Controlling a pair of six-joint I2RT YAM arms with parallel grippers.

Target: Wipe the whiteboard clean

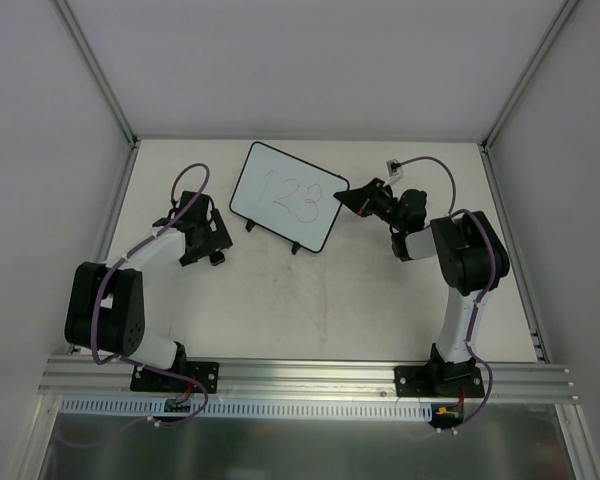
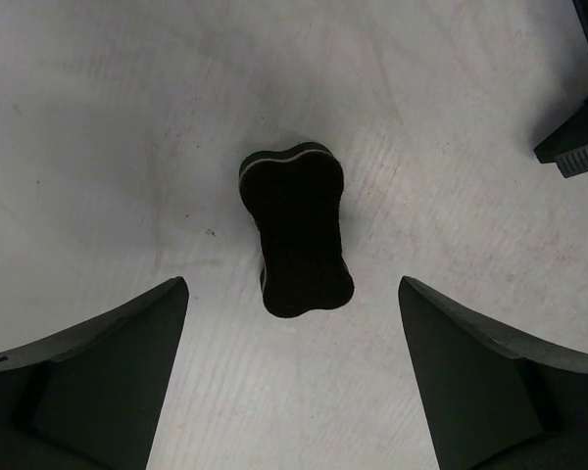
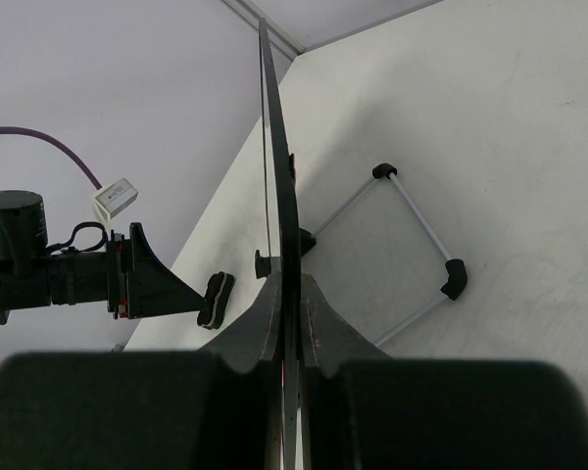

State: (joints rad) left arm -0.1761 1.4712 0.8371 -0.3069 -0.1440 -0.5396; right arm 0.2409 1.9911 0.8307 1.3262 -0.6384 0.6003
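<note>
The whiteboard (image 1: 285, 195) has a thin black frame, red "123" written on it and two black feet on its near edge. It sits at the table's back middle. My right gripper (image 1: 345, 197) is shut on its right edge. In the right wrist view the board (image 3: 277, 166) is edge-on, pinched between my fingers (image 3: 289, 284). My left gripper (image 1: 205, 245) is left of the board, open and pointing down. In the left wrist view a black eraser (image 2: 296, 232) lies on the table between and just past its open fingers (image 2: 292, 281). The eraser also shows in the right wrist view (image 3: 216, 299).
A thin white rod frame with black corner pieces (image 3: 416, 220) forms the stand at the back of the board. Metal posts and white walls enclose the table (image 1: 330, 300). One of the board's black feet (image 2: 576, 142) shows at the right of the left wrist view.
</note>
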